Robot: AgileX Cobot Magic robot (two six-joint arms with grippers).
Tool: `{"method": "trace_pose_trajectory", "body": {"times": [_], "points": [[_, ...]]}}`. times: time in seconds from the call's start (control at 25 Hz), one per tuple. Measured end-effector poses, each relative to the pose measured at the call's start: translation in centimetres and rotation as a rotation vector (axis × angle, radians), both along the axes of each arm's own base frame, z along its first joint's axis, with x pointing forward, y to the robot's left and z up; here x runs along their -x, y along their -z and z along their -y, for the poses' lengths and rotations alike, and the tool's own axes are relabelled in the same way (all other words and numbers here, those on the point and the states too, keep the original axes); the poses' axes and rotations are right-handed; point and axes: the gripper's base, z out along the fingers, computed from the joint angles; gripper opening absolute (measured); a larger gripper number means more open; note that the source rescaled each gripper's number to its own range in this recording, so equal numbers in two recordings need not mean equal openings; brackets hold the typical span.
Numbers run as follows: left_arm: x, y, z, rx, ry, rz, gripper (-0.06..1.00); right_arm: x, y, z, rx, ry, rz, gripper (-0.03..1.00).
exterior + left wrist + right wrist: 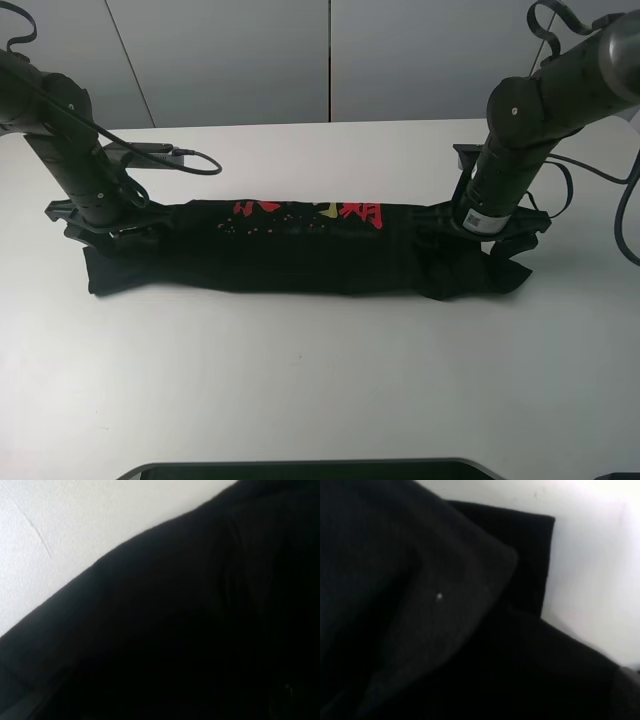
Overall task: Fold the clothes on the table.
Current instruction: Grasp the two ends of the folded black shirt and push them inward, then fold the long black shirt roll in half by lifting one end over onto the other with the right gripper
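The black T-shirt [300, 255] lay folded into a long narrow band across the middle of the white counter [320, 390], with red and yellow characters [340, 211] peeking out along its far edge. Down low on the band's left end sat the left hand [108, 228], and on the bunched right end the right hand [497, 235]. Both stood wide. The wrist views gave only black cloth up close, but neither hand pinched fabric.
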Motion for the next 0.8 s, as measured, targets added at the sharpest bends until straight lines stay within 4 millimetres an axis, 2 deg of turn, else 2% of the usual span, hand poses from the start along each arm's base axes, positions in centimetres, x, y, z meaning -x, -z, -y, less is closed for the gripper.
{"method": "trace_pose_trajectory", "body": {"times": [0.08,0.16,0.24,0.44,0.48,0.8], "points": [[0.00,0.00,0.00,0.000,0.000,0.000,0.97,0.01,0.07,0.00,0.001,0.000,-0.002,1.00],[0.00,0.00,0.00,0.000,0.000,0.000,0.97,-0.04,0.23,-0.01,0.002,0.000,-0.006,0.92],[0.00,0.00,0.00,0.000,0.000,0.000,0.97,-0.18,0.25,-0.06,0.002,-0.004,-0.005,0.75],[0.00,0.01,0.05,0.006,-0.007,-0.001,0.97,-0.22,0.50,-0.52,-0.030,-0.001,-0.006,0.16],[0.00,0.01,0.05,0.006,-0.007,-0.001,0.97,-0.24,0.47,-0.59,-0.031,-0.008,-0.005,0.08],[-0.03,-0.01,0.07,0.007,-0.011,0.000,0.97,-0.34,0.25,-0.67,-0.030,-0.059,-0.017,0.08]]}}
